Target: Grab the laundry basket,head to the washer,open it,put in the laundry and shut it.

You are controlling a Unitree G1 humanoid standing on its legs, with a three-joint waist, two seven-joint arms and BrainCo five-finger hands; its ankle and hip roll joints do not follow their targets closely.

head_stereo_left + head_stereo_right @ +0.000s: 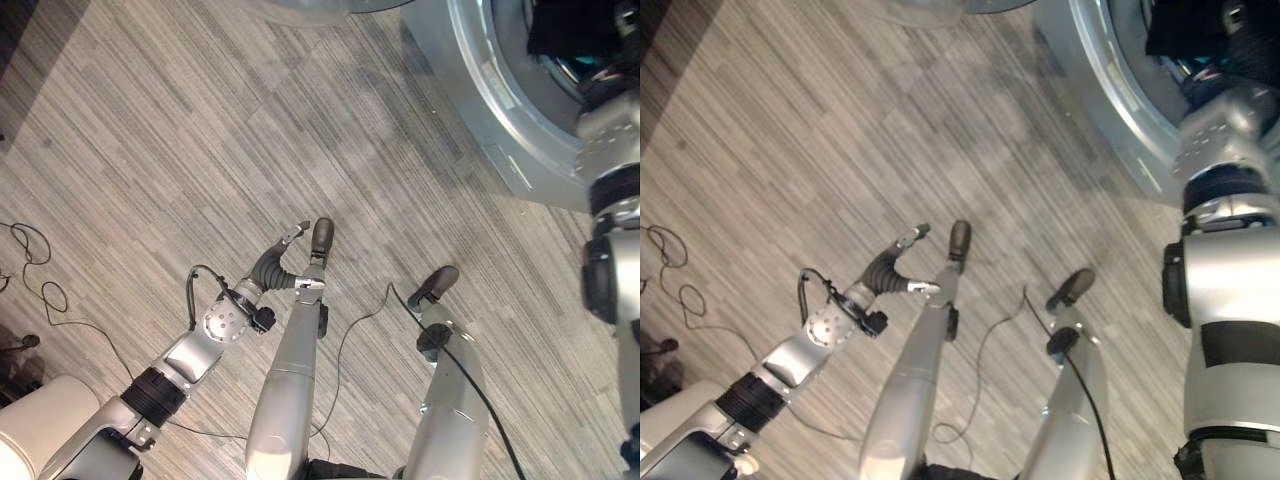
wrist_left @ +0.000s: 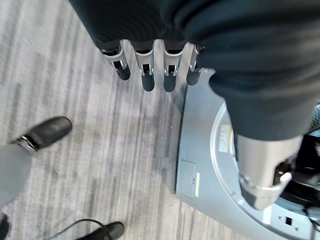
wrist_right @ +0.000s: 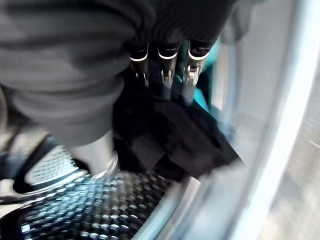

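One washer (image 1: 520,110), door open. One black garment (image 3: 170,135) touched by right robot hand (image 3: 165,65) inside drum; teal cloth (image 3: 202,95) behind. Left robot hand (image 2: 145,65) fingers straight, holding nothing.

Grey striped plank-pattern floor (image 1: 200,130), darker strip (image 1: 30,40) along one edge

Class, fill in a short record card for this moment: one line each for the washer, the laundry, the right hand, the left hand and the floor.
washer: door open, steel drum showing inside the grey front
laundry: black cloth at the drum's mouth, some teal cloth behind it
right hand: reaching into the washer, fingers on the black cloth; grip unclear
left hand: over the floor, fingers straight, holding nothing
floor: grey striped planks
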